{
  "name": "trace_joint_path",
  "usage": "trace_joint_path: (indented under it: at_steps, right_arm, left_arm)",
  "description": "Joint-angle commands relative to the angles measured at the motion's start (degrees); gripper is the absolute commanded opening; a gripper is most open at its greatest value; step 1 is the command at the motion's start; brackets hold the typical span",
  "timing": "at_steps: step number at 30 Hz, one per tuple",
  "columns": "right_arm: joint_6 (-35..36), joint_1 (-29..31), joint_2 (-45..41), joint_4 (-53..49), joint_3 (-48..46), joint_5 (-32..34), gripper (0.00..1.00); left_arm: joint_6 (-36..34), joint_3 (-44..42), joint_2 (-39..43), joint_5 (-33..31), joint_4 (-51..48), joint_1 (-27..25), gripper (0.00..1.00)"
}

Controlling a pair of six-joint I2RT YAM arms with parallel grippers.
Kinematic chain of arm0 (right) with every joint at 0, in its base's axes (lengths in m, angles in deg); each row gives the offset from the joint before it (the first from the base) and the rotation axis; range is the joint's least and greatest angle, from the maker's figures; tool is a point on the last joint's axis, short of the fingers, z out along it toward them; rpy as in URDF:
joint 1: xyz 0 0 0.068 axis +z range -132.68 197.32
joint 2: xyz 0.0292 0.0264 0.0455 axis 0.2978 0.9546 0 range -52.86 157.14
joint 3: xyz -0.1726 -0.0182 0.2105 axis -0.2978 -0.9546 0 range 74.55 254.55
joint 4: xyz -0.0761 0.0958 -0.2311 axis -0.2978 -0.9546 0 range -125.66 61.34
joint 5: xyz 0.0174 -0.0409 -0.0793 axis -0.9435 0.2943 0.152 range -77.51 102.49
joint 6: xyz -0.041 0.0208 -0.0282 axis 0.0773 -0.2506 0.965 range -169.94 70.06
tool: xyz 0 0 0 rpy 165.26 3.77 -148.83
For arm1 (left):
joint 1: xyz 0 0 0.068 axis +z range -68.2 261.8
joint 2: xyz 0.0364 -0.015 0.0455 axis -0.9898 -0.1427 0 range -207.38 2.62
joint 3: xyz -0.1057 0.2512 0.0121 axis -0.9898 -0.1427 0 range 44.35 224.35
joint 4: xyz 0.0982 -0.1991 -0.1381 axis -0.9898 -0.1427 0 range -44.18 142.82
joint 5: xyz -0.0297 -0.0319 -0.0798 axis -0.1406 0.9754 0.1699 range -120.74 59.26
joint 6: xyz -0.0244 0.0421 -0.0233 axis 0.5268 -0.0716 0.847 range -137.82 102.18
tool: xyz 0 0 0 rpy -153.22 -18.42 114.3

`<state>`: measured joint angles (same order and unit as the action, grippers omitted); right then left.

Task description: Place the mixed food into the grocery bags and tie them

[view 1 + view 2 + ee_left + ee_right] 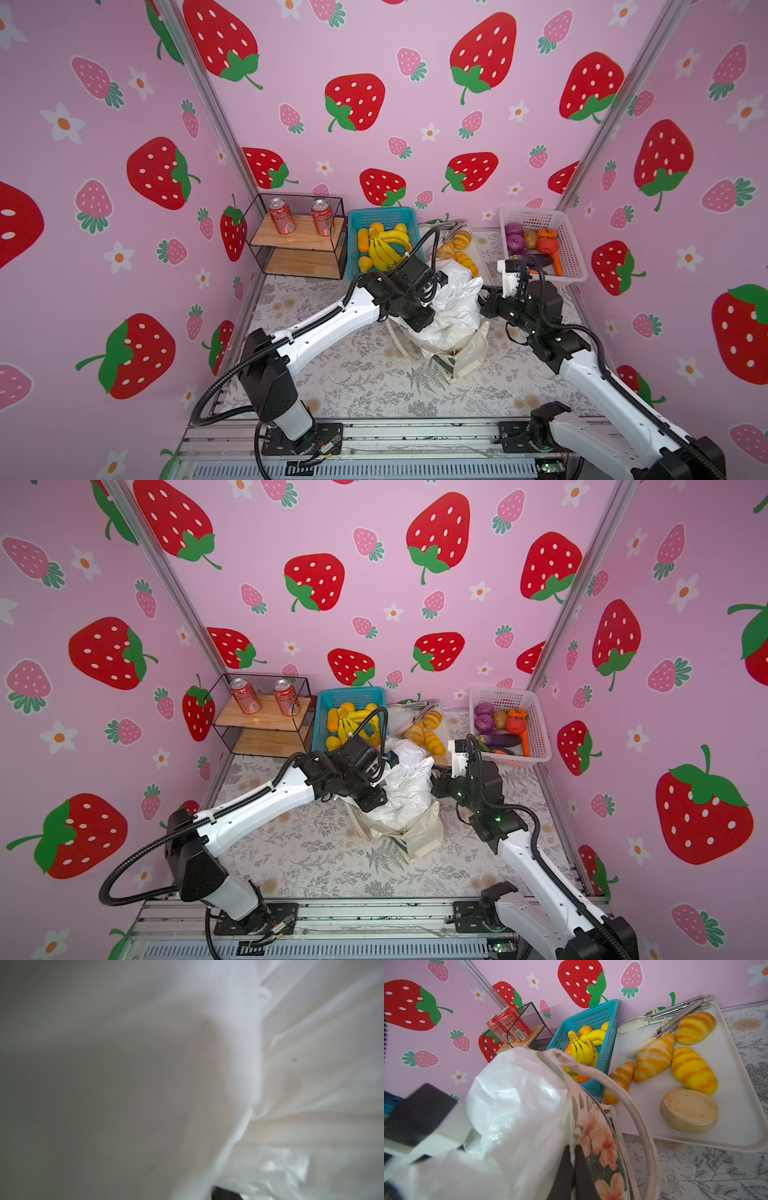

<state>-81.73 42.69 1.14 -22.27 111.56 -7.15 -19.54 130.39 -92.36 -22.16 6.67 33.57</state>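
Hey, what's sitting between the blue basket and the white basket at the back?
A white tray with striped bread rolls and tongs, seen in both top views.

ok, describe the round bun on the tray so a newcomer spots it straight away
Find the white tray at the back of the table, beside the blue basket. The bun lies on it at the end opposite the tongs. It alone is round, flat-topped and plain tan; its neighbours are long striped rolls.

Right end effector (572, 1154) — jaws together.
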Motion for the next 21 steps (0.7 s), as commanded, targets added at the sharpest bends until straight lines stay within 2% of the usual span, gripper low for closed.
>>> trace_joint_path:
  at_steps: [1,6,11,18,21]
  right_arm:
    - [0.02,-0.23,-0.11,-0.91,-0.10,0.65,0.01]
    - [-1.12,-0.24,1.37,0.62,-1.03,-0.33,0.01]
    - [-0.84,-0.40,1.18,0.47,-1.75,0.05,0.01]
    - [1.42,-0.73,-0.14,-1.03,-0.29,0.47,0.01]
    - [1.89,-0.83,-0.38,-1.54,0.20,0.71,0.01]
  left_arm:
    - [-0.85,-1.92,-2.26,2.65,5.81,-0.08,0.31]
    - [2.72,-6.33,-5.65,4.40,16.89,-0.83,0.30]
    - [3.13,-6.78,-6.69,2.75,17.24,-1.25,0.35]
    - [1.48,-6.54,5.57,2.55,15.26,-2.04,0.63]
    - [0.58,-6.03,11.02,1.87,14.67,-2.04,0.69]
